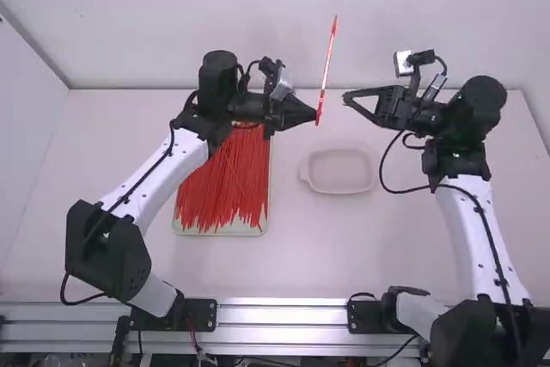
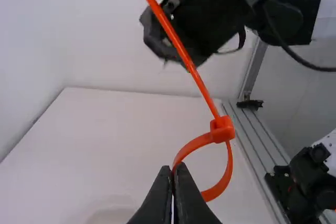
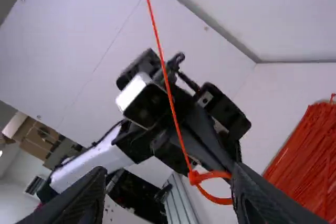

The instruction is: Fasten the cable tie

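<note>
Left tool [image 2: 172,170] pinches looped, threaded red plastic cable tie [image 2: 195,74]; right tool [image 1: 351,99] gapes empty beside its tail. Next, prob.: right grips tie near loop, left lets go.

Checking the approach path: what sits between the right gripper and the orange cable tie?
Nothing. In the high view the gap between the right gripper and the thin orange plastic cable tie, held by the left gripper, is bare.

The left gripper [image 1: 314,115] and right gripper [image 1: 346,99] are finished black; white links [image 1: 163,169] are joined by black joints [image 1: 219,75], with cables [image 1: 382,165] attached.
</note>
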